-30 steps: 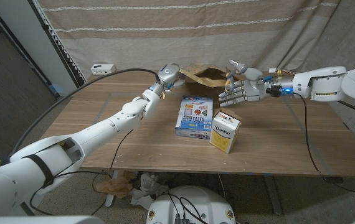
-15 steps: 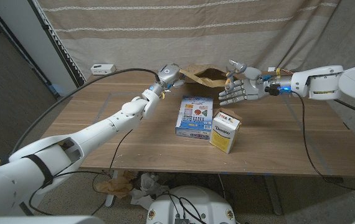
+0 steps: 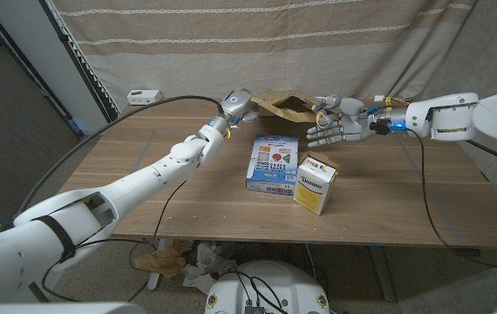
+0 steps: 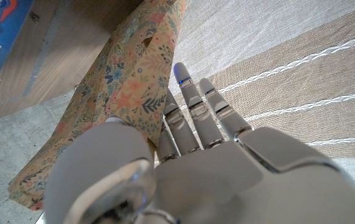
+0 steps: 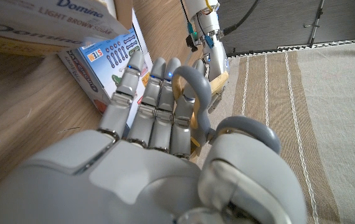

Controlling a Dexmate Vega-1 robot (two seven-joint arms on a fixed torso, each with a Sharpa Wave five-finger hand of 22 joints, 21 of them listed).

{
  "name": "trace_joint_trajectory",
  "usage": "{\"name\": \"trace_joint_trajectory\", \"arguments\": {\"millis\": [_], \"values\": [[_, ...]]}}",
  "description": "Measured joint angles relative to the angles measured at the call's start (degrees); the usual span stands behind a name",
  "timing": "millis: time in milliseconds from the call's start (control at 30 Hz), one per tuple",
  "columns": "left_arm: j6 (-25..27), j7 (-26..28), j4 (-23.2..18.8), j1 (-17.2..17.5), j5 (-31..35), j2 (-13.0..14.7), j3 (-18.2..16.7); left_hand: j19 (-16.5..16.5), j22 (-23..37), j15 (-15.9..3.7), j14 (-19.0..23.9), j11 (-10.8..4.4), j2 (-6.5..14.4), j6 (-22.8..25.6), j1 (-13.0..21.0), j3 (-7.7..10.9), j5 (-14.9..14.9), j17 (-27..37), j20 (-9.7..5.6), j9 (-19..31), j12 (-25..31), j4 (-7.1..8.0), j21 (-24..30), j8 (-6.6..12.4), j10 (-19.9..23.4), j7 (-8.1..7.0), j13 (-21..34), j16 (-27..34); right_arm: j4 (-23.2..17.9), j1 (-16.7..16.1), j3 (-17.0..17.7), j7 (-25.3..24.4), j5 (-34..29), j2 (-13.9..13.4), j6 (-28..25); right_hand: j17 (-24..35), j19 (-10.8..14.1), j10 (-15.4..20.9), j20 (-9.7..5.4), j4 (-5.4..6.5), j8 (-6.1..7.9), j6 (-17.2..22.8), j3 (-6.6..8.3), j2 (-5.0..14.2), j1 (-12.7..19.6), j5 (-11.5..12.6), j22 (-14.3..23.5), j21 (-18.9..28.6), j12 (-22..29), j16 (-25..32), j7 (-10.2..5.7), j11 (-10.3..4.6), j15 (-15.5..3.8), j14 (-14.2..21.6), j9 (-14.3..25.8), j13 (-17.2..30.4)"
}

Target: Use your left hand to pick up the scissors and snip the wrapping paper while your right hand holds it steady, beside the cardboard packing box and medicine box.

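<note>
counter (image 3: pixel 187 205) | near centre: cardboard packing box (image 3: pixel 316 184) touching medicine box (image 3: pixel 272 162) | 12 o'clock far edge: wrapping paper (image 3: pixel 285 106) raised between both hands | 11 o'clock: left robot hand (image 3: pixel 236 105) against paper, grip unclear | 1 o'clock: right robot hand (image 3: pixel 334 124) clamped on scissors (image 5: pixel 193 102), likely swapped roles for cutting

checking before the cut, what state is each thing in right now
left robot hand: touching the wrapping paper, grip unclear
right robot hand: raised beside the paper, fingers part curled, hold unclear
wrapping paper: at the table's far edge, between the left robot hand's thumb and fingers
medicine box: closed, lying flat
domino carton: open, upright
</note>
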Motion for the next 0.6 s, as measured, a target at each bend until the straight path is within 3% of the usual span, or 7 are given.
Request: {"name": "trace_joint_trajectory", "arguments": {"millis": [300,600], "values": [[-0.09,0.16,-0.02,-0.01,0.10,0.05,0.16,0.00,0.00,0.00,0.00,0.00,-0.01,0.00,0.00,-0.07,-0.02,0.00,0.00,0.00,0.00,-0.07,0.00,0.00,0.00,0.00,0.00,0.00,-0.22,-0.68,0.72,-0.91,0.26,-0.08,0.62,-0.01,0.00,-0.01,0.01,0.70,0.32,-0.18,0.66,-0.45,-0.45,-0.82,0.27,0.00,0.00,0.00,-0.16,0.00,0.01,0.00,0.00,0.00],[-0.30,0.29,-0.38,0.18,0.38,0.25,0.23,-0.01,0.01,0.00,0.00,0.01,-0.01,0.00,-0.01,-0.07,-0.11,0.00,-0.01,-0.02,0.00,-0.07,0.00,0.00,-0.01,0.00,0.00,0.00,-0.24,-1.19,1.32,-1.64,0.36,-0.33,1.05,-0.01,0.00,-0.23,0.01,1.69,0.87,-0.19,-0.12,-2.28,-2.31,-1.89,0.21,0.00,-0.39,0.00,-0.16,0.21,0.02,-0.01,0.00,-0.01]]}}
